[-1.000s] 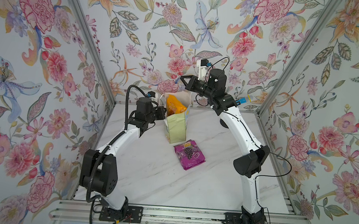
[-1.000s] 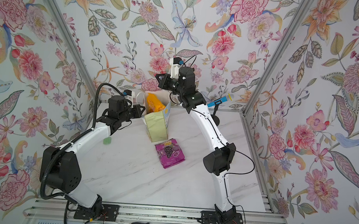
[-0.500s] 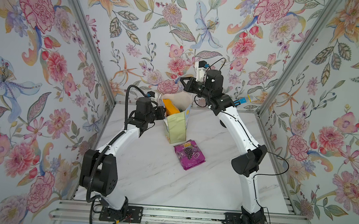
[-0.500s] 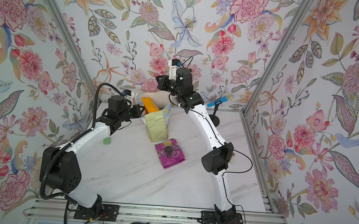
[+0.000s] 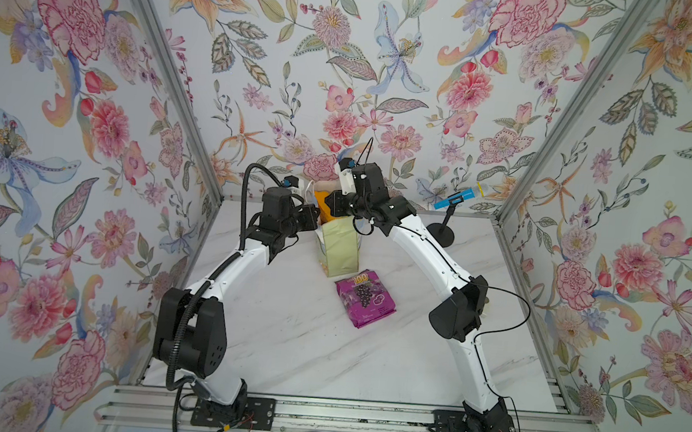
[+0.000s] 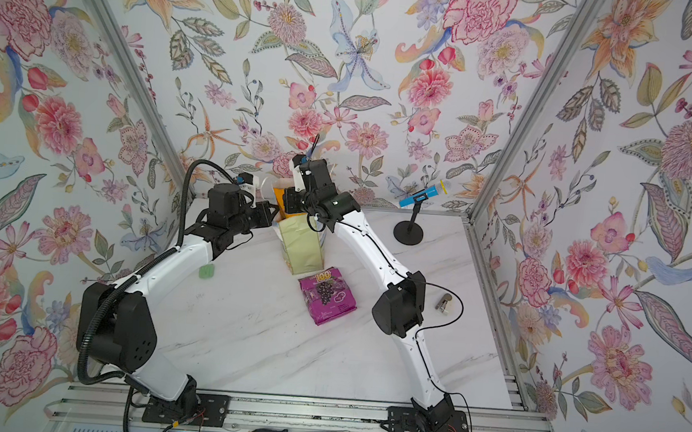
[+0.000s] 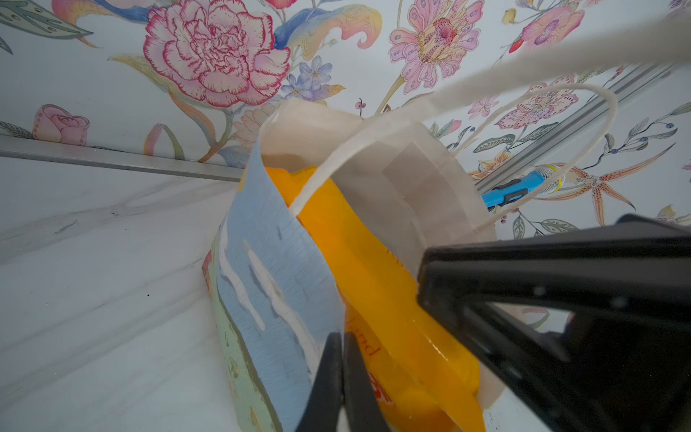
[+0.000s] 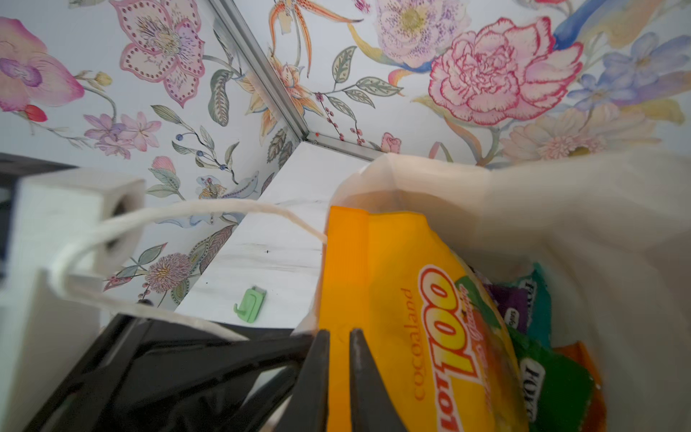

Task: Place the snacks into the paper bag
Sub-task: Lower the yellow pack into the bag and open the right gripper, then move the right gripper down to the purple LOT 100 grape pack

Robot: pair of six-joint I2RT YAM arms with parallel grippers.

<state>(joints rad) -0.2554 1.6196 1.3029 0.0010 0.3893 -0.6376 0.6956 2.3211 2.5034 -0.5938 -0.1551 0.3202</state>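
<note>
Saw, in both top views, the orange-yellow glossy plastic packet (image 5: 319, 211) sunk lower than a second before in the tall pale yellow-green paper bag (image 5: 340, 250), a purple grape-printed packet (image 5: 365, 297) just beside. Left wrist: found left gripper (image 7: 342, 374) clenched on the bag's blue-printed wall. Right wrist alone: found right gripper (image 8: 339, 374) parted slightly astride that packet's edge, a green packet (image 8: 553, 374) beneath.

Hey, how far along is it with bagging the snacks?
Done: several packets lie inside the paper bag. In hand: the orange packet pokes from the top, right gripper at its edge, left gripper pinching the rim. Left: the purple grape packet on the table.
</note>
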